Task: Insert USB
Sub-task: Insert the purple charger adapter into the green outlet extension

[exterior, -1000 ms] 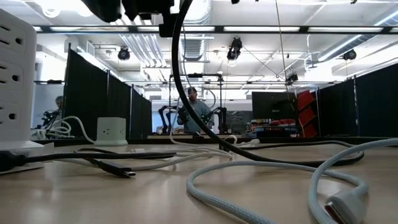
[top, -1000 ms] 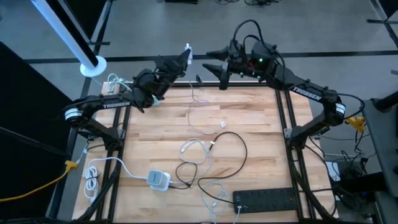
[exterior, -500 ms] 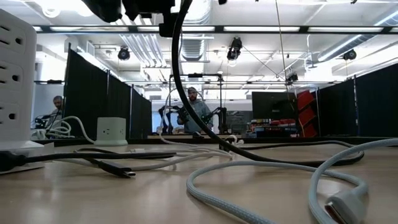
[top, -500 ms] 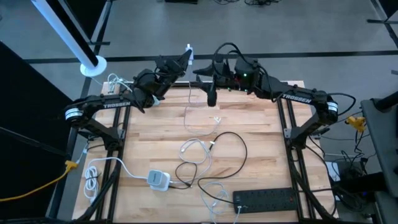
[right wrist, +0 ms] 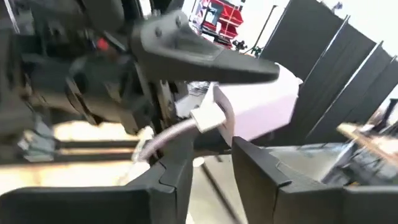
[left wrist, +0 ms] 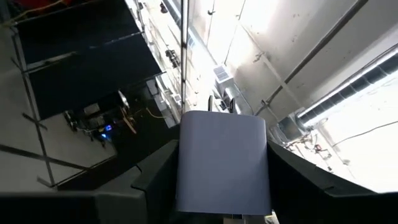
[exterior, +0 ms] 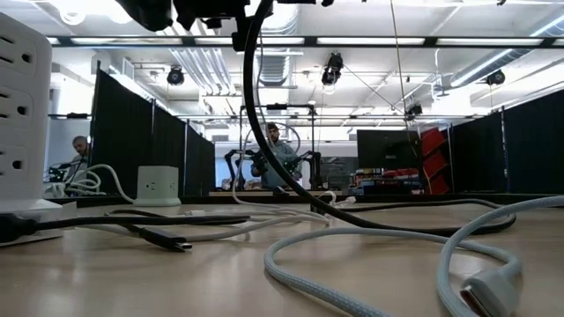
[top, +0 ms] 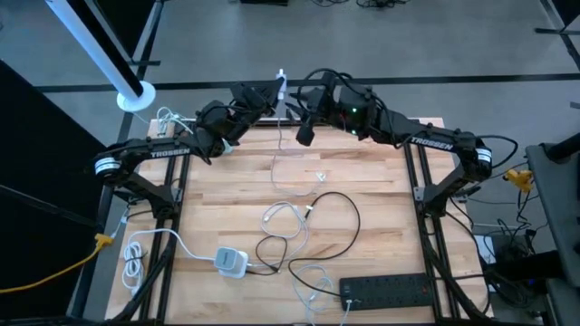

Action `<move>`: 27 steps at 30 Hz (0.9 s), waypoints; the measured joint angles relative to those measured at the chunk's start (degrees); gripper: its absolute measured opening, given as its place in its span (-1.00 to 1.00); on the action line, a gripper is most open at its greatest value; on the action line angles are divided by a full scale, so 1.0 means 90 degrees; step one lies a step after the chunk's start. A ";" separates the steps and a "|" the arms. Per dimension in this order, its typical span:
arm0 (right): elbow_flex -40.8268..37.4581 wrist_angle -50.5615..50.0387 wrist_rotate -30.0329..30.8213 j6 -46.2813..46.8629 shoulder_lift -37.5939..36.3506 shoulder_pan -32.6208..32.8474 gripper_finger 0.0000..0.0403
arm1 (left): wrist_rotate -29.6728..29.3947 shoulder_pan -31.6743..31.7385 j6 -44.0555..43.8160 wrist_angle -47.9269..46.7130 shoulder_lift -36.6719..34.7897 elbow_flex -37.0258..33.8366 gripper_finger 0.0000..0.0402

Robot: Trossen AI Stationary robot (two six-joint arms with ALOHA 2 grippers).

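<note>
Left gripper (top: 272,91) is clamped on the white charger block (top: 281,83), held aloft over the far edge of the counter (top: 362,181). Right gripper (top: 304,118) sits just beside it; jaws stand parted just short of the USB plug (right wrist: 207,116), so it doesn't grip it yet. Plug tip is at the block's face, cable (top: 279,154) trailing down to the counter. Judgement: push along the plug's axis toward the left gripper. Only the right wrist view shows plug against block; the high view just shows both grippers close.
</note>
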 joint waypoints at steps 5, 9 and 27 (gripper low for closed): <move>0.0005 0.0019 -0.0032 -0.0726 0.0076 0.0068 -0.17 | 0.0110 0.0002 -0.0198 0.0029 0.0000 0.0000 -0.02; 0.0005 0.0365 0.0184 -0.0977 0.0075 0.0077 0.04 | 0.0135 0.0002 -0.0284 0.0012 -0.0002 0.0000 -0.02; 0.0010 0.1398 0.0819 -0.0816 0.0501 0.0119 0.36 | 0.0327 -0.0010 -0.0498 0.0046 -0.0078 0.0000 -0.02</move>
